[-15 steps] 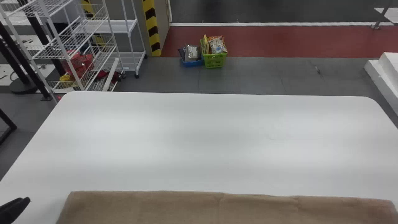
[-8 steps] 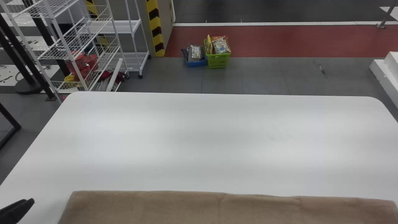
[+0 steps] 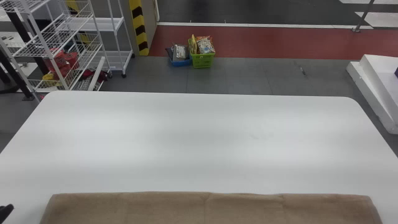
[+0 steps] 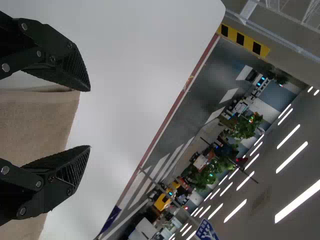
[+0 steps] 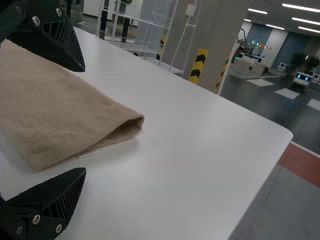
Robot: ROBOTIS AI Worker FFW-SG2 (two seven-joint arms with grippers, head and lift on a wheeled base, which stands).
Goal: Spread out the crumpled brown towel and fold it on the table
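Observation:
At the head view's lower left edge is the tip of my left gripper, left of the brown towel. The towel lies spread wide along the near side of the white table, its far edge nearly straight. In the left wrist view my left gripper stands open, the towel beyond its fingers and nothing visibly gripped. My right gripper is also open in the right wrist view, near a towel end with a folded, slightly raised corner and a small white tag.
Beyond the table's far edge, a green basket and a blue one stand on the floor. A white wire rack is at the back left, a white stepped block at the right.
The head view has swung slightly, so table, towel and background now sit farther left. Less of the left gripper shows at the edge. The towel's shape looks unchanged.

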